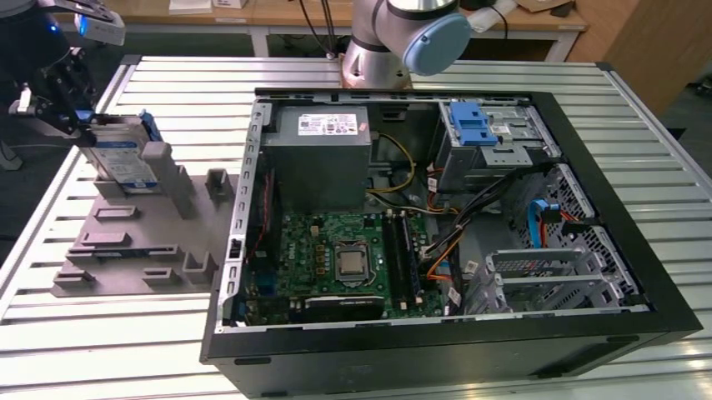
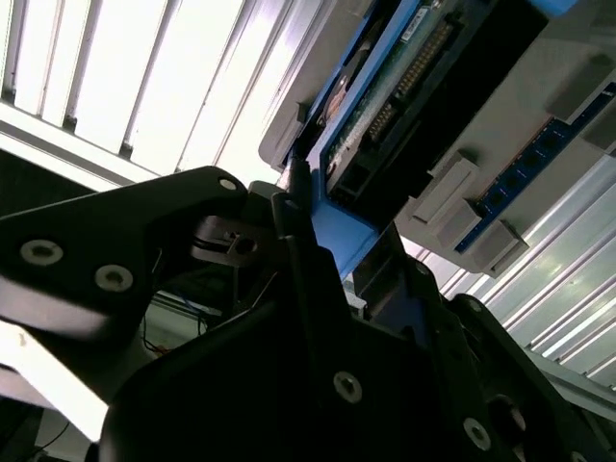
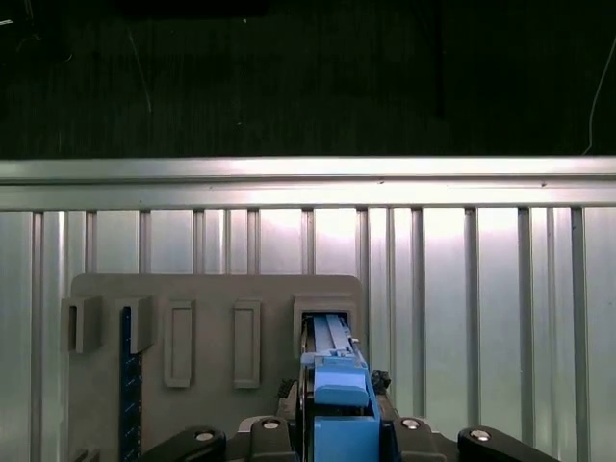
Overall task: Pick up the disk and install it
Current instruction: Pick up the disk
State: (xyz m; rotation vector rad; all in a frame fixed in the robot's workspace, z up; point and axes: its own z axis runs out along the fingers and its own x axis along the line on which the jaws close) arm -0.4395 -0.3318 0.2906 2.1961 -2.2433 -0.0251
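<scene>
Grips the disk [image 1: 120, 157] at the exterior view's far left, with the jaws shut on its blue frame [image 3: 339, 404] from both sides, seen close up in both wrist views. Holds it upright on edge, lower end down among the raised blocks of a grey holder [image 1: 133, 242]; cannot tell whether seated in a slot there. Shows that holder lying on a slatted metal worktop [image 1: 112, 358]. Shows, just beside the holder to the right, an open black computer case [image 1: 445, 350] with a grey box [image 1: 323, 158] bearing a white sticker, a green board [image 1: 333, 258] below it, then a silver bay [image 1: 518, 137] with a blue latch [image 1: 473, 125] well apart from the disk.
</scene>
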